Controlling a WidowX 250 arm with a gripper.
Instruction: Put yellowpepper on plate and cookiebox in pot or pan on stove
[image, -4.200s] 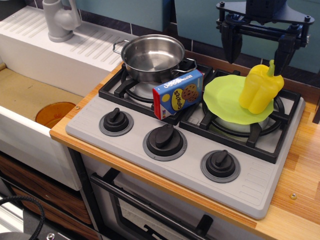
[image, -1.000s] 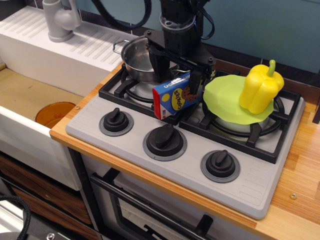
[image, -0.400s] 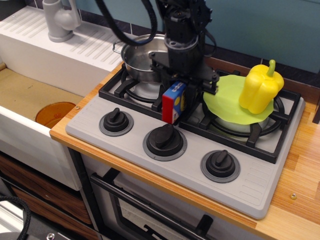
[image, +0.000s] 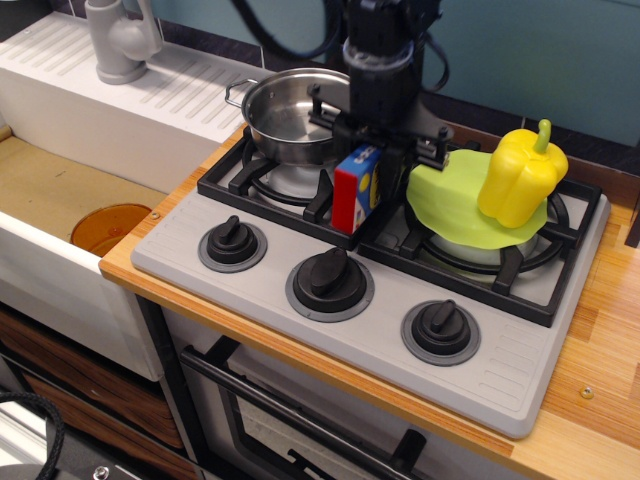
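The yellowpepper (image: 522, 176) stands upright on the lime-green plate (image: 455, 200), which lies over the right burner of the stove (image: 390, 300). The shiny steel pot (image: 295, 115) sits on the back left burner. My gripper (image: 372, 160) is shut on the cookiebox (image: 358, 190), gripping its top. The box is turned end-on, red end facing front, and hangs over the grate between the two burners, just right of the pot.
An orange round disc (image: 110, 228) lies in the sink at left. A grey faucet (image: 120, 38) stands on the white drainboard at back left. Three black knobs (image: 330, 280) line the stove front. Wooden counter runs to the right (image: 600, 380).
The gripper came down from the back right, closed on the cookiebox, turned it end-on and lifted it slightly up and to the right. The pepper and plate have not moved.
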